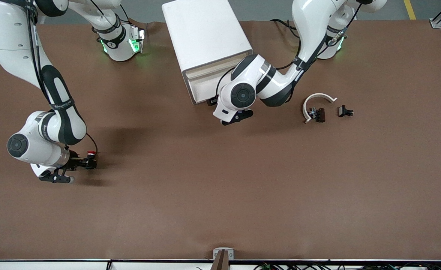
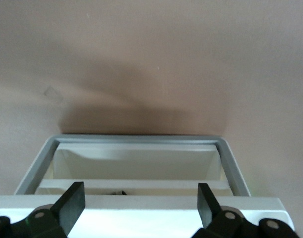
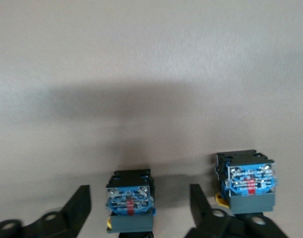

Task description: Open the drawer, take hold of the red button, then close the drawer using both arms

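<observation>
The white cabinet (image 1: 205,37) stands at the robots' side of the table, its pale beige drawer fronts (image 1: 205,80) facing the front camera. My left gripper (image 1: 212,101) is at that front, mostly hidden under its wrist. In the left wrist view it (image 2: 140,196) is open, fingers over the cabinet's broad white edge (image 2: 141,213) below the grey frame's opening. My right gripper (image 1: 89,164) is low over the table toward the right arm's end, beside a red-capped button (image 1: 91,152). It (image 3: 139,203) is open around one black-and-blue button (image 3: 130,201); a second alike button (image 3: 250,186) stands just outside one finger.
A white curved piece (image 1: 318,99) with a dark part (image 1: 318,114) and a small black part (image 1: 345,111) lie toward the left arm's end. A metal bracket (image 1: 223,255) sits at the table's edge nearest the front camera.
</observation>
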`<action>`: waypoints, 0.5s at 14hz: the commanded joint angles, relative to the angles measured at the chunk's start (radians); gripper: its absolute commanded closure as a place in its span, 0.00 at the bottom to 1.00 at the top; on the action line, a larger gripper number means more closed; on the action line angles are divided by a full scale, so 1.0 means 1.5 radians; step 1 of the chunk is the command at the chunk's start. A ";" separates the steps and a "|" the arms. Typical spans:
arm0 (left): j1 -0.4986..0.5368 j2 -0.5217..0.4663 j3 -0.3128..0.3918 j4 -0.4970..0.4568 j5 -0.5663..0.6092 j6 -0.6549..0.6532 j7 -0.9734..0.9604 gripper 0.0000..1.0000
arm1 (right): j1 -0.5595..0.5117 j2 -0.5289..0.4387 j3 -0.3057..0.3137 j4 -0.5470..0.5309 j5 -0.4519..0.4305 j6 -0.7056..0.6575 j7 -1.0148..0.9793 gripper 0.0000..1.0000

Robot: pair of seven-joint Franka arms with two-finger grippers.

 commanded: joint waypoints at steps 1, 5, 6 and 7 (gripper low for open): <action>0.003 0.004 -0.016 -0.008 -0.015 -0.008 -0.025 0.00 | -0.004 -0.014 0.006 0.058 -0.010 -0.088 0.001 0.00; 0.003 0.023 -0.032 -0.017 -0.033 -0.009 -0.035 0.00 | 0.000 -0.012 0.007 0.148 -0.010 -0.188 0.005 0.00; 0.003 0.024 -0.032 -0.018 -0.040 -0.016 -0.034 0.00 | 0.002 -0.014 0.007 0.157 -0.010 -0.191 0.004 0.00; 0.002 0.027 -0.032 -0.018 -0.050 -0.025 -0.034 0.00 | 0.001 -0.015 0.007 0.163 -0.009 -0.200 0.003 0.00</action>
